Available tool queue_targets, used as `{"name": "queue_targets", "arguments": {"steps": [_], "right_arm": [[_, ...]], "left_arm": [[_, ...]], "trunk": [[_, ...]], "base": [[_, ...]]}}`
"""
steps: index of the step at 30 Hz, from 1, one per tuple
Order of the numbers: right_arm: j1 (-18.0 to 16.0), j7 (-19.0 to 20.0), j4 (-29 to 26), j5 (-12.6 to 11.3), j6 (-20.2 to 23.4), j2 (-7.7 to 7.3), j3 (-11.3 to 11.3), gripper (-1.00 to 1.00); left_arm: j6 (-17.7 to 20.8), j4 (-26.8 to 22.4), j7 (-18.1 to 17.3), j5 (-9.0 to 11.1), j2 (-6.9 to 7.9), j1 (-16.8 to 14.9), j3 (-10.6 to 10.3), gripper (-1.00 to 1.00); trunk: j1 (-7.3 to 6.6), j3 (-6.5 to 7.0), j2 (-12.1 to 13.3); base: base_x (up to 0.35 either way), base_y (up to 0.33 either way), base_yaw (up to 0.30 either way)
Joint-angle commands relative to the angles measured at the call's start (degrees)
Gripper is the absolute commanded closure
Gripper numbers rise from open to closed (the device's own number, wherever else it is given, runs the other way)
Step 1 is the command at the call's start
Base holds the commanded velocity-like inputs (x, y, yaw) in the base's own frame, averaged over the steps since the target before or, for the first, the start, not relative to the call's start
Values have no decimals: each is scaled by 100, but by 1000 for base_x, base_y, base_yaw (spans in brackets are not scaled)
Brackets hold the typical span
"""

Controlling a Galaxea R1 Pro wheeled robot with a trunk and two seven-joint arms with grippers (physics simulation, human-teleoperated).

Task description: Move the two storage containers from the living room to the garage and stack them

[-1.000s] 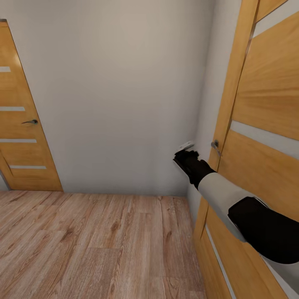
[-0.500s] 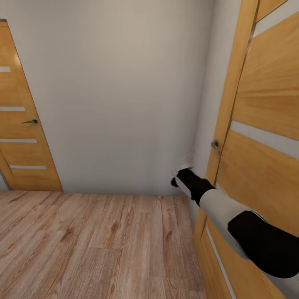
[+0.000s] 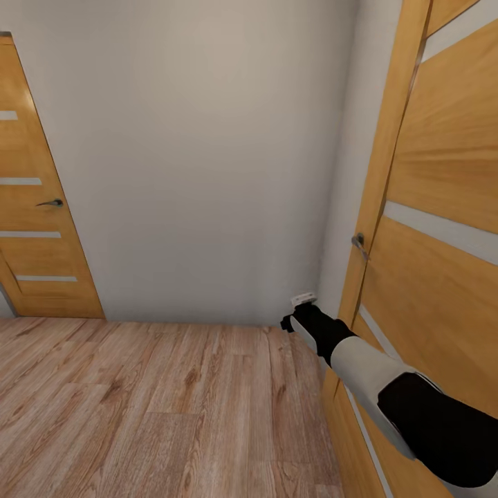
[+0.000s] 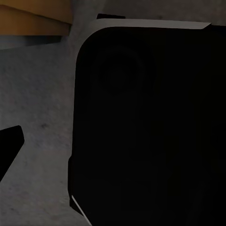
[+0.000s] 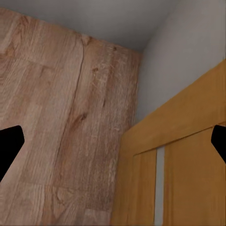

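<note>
lowered since before, right gripper hangs open and empty beside the door.

A plain grey-white wall fills the middle of the head view, meeting a light wood plank floor below. At the left stands a closed honey-coloured door with pale horizontal strips and a dark lever handle. At the right a second door of the same make stands close, its metal handle near the frame's edge.
</note>
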Motion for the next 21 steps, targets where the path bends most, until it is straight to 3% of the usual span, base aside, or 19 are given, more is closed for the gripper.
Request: {"name": "queue_targets", "arguments": {"steps": [1,6,11,13,18,21], "right_arm": [[-2,-18,-5,-64,21,-3,43,-100],[9,79,0,-65,16,-14,43,-100],[241,110,1,-57,-58,-35,43,-100],[731,121,6,-55,-252,-59,43,-100],[1484,136,351,-43,-763,-73,45,-100],[1696,142,759,-41,-1124,-73,49,-100]], "left_arm": [[-12,-1,-2,57,0,-1,-3,-100],[-13,-1,-2,57,0,-1,-2,-100],[-12,-1,-2,61,0,-1,-2,-100],[-12,-1,-2,65,0,-1,6,-100],[-15,-1,-2,74,0,-1,22,-100],[-19,-1,-2,74,0,-1,23,-100]], "trunk": [[0,-6,-3],[0,-6,-3],[0,-6,-3],[0,-6,-3],[0,-6,-3],[0,-6,-3]], "base": [[0,0,0],[0,0,0],[0,0,0],[0,0,0],[0,0,0],[0,0,0]]}}
